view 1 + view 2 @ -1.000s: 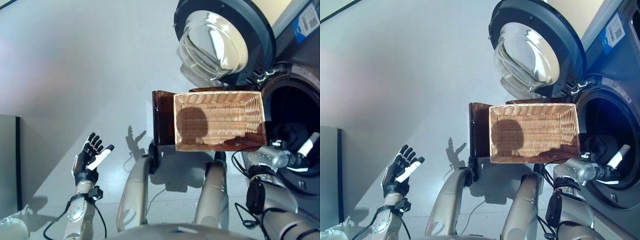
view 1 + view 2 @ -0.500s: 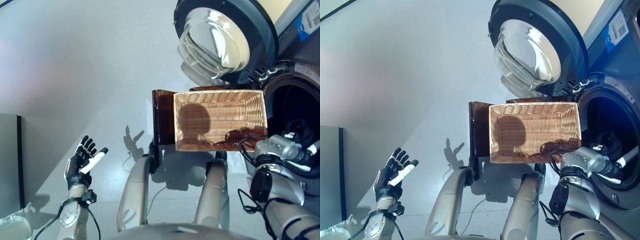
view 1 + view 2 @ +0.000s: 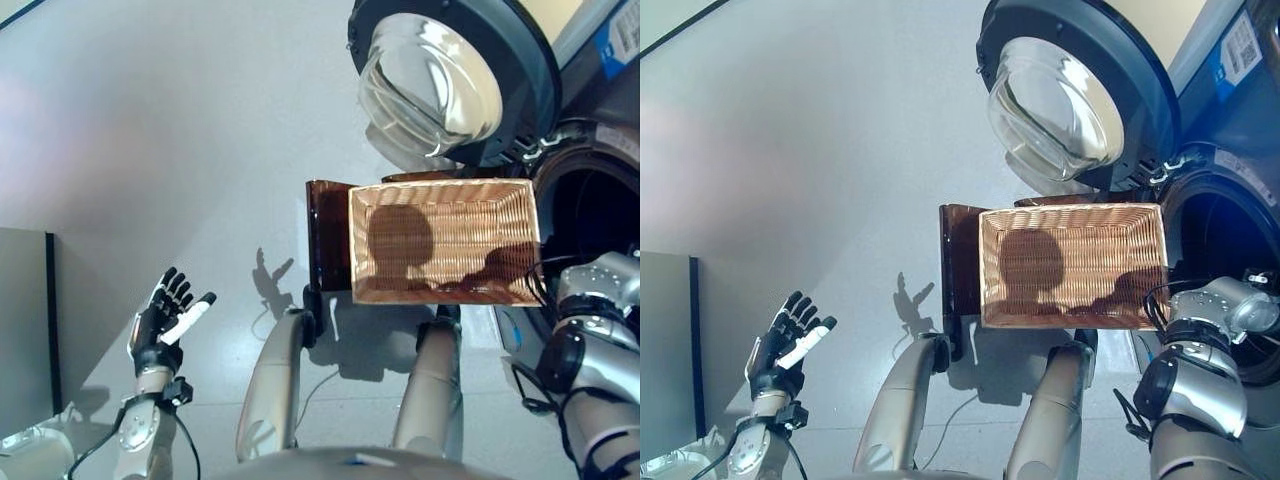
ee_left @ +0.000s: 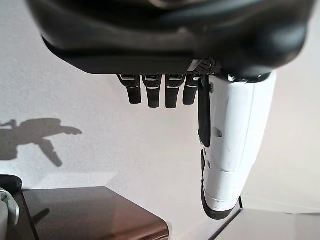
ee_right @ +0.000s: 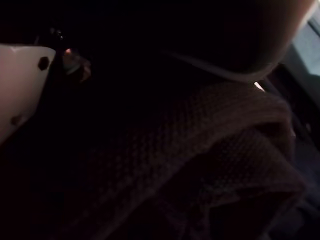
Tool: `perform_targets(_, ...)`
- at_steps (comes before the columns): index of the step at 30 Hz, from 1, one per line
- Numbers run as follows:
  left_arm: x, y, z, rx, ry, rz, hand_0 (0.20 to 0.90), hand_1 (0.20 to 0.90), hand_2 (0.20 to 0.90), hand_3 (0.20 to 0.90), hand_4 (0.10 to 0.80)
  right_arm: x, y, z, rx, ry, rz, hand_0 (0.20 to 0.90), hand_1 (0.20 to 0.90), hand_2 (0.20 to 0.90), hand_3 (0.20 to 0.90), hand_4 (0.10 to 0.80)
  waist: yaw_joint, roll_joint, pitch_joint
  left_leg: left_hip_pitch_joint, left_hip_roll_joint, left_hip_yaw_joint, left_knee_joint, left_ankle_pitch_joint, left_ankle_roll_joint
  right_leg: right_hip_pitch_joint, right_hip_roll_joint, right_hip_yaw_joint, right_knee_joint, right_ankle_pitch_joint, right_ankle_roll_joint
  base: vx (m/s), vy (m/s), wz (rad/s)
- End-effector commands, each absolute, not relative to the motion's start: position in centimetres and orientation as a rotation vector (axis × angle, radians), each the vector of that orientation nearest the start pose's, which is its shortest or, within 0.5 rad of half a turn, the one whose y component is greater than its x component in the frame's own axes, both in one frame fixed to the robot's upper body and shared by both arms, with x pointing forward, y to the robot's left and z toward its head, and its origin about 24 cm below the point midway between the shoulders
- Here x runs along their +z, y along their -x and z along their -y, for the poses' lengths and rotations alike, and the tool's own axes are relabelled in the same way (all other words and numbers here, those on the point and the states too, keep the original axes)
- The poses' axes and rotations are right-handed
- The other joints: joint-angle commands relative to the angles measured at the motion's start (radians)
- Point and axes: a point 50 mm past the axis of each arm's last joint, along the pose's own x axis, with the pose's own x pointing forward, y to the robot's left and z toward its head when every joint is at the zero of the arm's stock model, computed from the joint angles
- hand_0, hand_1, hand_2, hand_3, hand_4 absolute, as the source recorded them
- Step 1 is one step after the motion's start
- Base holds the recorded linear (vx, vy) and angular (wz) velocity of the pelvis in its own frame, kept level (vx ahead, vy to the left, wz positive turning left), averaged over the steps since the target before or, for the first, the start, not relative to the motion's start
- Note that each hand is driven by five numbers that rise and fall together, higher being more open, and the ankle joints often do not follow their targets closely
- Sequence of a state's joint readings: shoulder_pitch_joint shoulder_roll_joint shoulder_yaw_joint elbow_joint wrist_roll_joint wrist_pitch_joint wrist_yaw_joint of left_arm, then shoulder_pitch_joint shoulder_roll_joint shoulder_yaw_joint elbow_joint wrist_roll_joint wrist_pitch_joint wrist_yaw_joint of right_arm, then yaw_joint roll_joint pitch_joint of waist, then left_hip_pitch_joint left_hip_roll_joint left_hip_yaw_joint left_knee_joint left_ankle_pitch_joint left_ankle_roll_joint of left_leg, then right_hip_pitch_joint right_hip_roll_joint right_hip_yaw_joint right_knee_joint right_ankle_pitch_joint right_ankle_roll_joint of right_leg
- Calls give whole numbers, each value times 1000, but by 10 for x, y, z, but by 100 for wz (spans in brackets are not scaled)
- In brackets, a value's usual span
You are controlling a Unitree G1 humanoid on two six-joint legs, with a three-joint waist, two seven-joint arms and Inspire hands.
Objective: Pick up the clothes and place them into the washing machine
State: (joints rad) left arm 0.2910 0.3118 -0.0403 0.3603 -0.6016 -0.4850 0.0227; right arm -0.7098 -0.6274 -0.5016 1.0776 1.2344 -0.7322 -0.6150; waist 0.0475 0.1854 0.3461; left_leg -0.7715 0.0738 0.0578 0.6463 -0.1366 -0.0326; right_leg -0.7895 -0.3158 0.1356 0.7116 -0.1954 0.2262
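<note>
Right hand (image 5: pixel 20 85) inside washing machine (image 3: pixel 1225 230) drum, knit cloth (image 5: pixel 200 165) just beyond; grip unclear. Left hand (image 3: pixel 160 325) spread, empty.

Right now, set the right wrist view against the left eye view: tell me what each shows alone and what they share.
Only the right wrist view shows a dark knitted garment lying in the gloom of the drum, past the right hand's white-covered thumb.

Only the left eye view shows the empty wicker basket on its brown stand, the washing machine's open glass door, and the left hand held open over the floor, holding nothing.

Both share the dark inside of the washing machine, which the right arm reaches into; the right hand's fingers cannot be read in either.
</note>
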Motion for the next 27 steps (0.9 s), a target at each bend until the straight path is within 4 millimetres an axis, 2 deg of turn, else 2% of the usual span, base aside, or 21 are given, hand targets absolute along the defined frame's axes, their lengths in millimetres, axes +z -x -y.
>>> perform_targets(1, -13, -147, -292, 415, 103, -14, 900, 900, 900, 900, 800, 177, -225, 453, -1485, -727, 880, 200, 200, 200, 200, 300, -2, -16, -110, 51, 26, -58, -79, 27, -52, -6, 46, -26, 4, 64, -109, 0, 0, 0)
perform_targets(9, -17, -145, -293, 432, 107, -29, 900, 900, 900, 900, 800, 172, -223, 452, -1505, -737, 884, 200, 200, 200, 200, 300, -4, -18, -116, 52, 26, -59, -82, 29, -51, 3, 44, -34, -4, 65, -108, 0, 0, 0)
perform_targets(11, -16, -146, -293, 429, 105, -25, 900, 900, 900, 900, 800, 168, -223, 451, -1516, -722, 855, 453, 453, 453, 453, 480, -3, -19, -115, 54, 25, -59, -86, 30, -51, 5, 45, -34, -6, 66, -108, 0, 0, 0)
perform_targets(12, -16, -147, -294, 428, 102, -23, 900, 900, 900, 900, 800, 168, -223, 452, -1520, -724, 850, 900, 900, 900, 900, 800, -3, -20, -114, 54, 25, -58, -86, 30, -51, 5, 45, -33, -6, 67, -108, 0, 0, 0)
perform_targets(24, -15, -145, -295, 437, 113, -19, 900, 900, 900, 900, 800, 150, -230, 444, -1528, -742, 773, 900, 900, 900, 900, 800, -1, -25, -114, 61, 26, -54, -89, 28, -49, 14, 44, -32, -16, 73, -107, 0, 0, 0)
perform_targets(27, -14, -146, -294, 427, 115, -13, 900, 900, 900, 900, 800, 142, -234, 442, -1510, -706, 703, 900, 900, 900, 900, 800, 0, -28, -108, 63, 25, -53, -89, 29, -48, 23, 42, -32, -25, 78, -105, 0, 0, 0)
